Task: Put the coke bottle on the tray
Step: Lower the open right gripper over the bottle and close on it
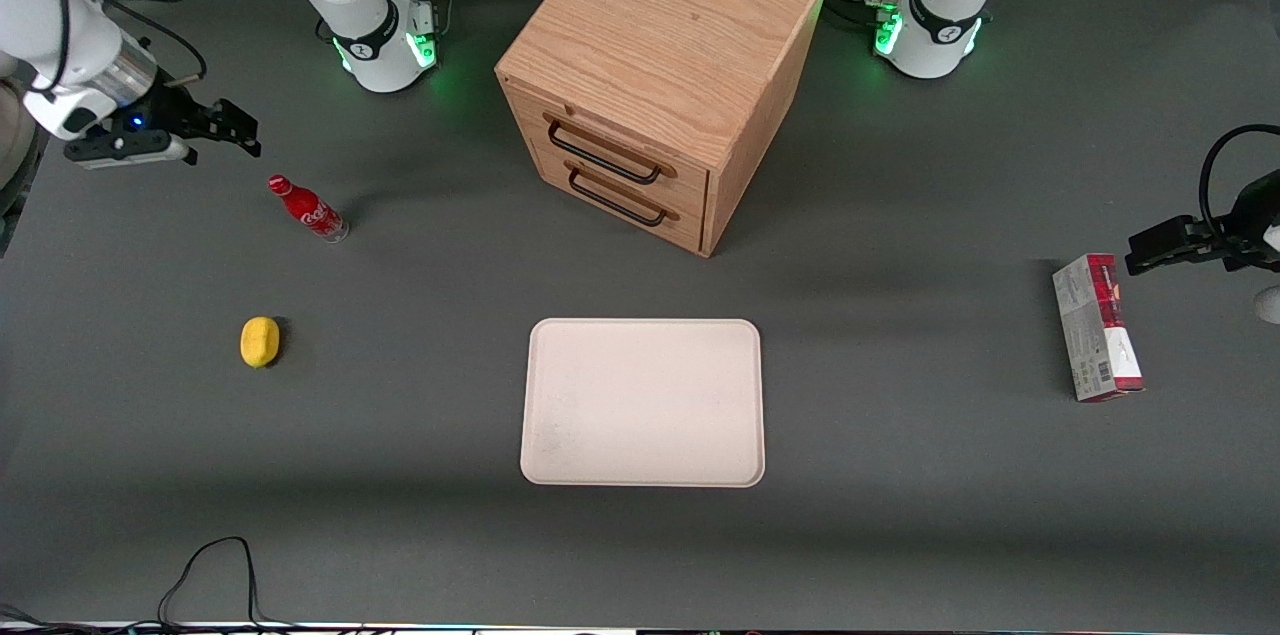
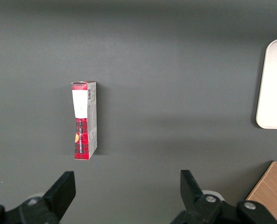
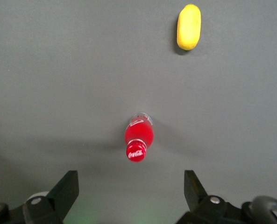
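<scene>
Gripper point(image 3: 131, 191) spread and hovering above the upright bottle point(image 1: 308, 207), which stands on the counter point(image 1: 900, 515) well apart from the tray point(image 1: 642, 402); risk: off-centre descent clips the cap and topples it toward the lemon point(image 1: 260, 342)

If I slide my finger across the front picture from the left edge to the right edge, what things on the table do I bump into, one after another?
The tool, open above the table → lemon → coke bottle → tray → red-and-grey carton box. The wooden drawer cabinet overlaps the tray sideways, so I left it out.
</scene>
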Tool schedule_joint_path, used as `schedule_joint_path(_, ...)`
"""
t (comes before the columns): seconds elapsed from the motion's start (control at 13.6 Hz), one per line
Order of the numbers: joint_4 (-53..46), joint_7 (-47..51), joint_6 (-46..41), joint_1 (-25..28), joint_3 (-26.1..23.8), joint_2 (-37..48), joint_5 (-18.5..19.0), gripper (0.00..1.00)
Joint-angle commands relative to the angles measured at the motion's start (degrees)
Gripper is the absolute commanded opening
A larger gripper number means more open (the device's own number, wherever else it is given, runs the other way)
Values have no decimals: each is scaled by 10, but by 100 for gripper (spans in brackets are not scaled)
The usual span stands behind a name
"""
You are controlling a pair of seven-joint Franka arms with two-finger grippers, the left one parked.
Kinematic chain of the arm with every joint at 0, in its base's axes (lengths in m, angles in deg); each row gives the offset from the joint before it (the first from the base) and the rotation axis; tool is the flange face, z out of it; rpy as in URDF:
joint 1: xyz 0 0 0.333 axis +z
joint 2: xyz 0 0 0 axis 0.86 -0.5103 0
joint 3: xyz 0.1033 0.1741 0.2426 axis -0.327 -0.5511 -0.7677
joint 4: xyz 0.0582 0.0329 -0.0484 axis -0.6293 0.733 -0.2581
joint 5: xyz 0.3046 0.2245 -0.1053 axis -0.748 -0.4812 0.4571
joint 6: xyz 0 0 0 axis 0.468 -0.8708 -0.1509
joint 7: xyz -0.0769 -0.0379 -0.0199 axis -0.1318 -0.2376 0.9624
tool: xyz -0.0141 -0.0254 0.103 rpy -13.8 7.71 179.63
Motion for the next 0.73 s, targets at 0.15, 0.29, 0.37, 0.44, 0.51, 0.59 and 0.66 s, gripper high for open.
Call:
schedule_joint_path(0.15, 56, -12, 80, 5, 12, -10, 12, 100)
schedule_joint_path(0.29, 80, -15, 119, 5, 33, -16, 12, 100)
schedule_joint_path(0.37, 94, -16, 137, 5, 34, -17, 12, 100)
schedule_joint_path(0.44, 111, -16, 151, 5, 34, -17, 12, 100)
schedule_joint_path(0.51, 122, -16, 171, 5, 36, -18, 12, 100)
schedule_joint_path(0.59, 131, -16, 187, 5, 38, -22, 12, 100)
schedule_joint_path(0.66, 139, -16, 203, 5, 41, -29, 12, 100)
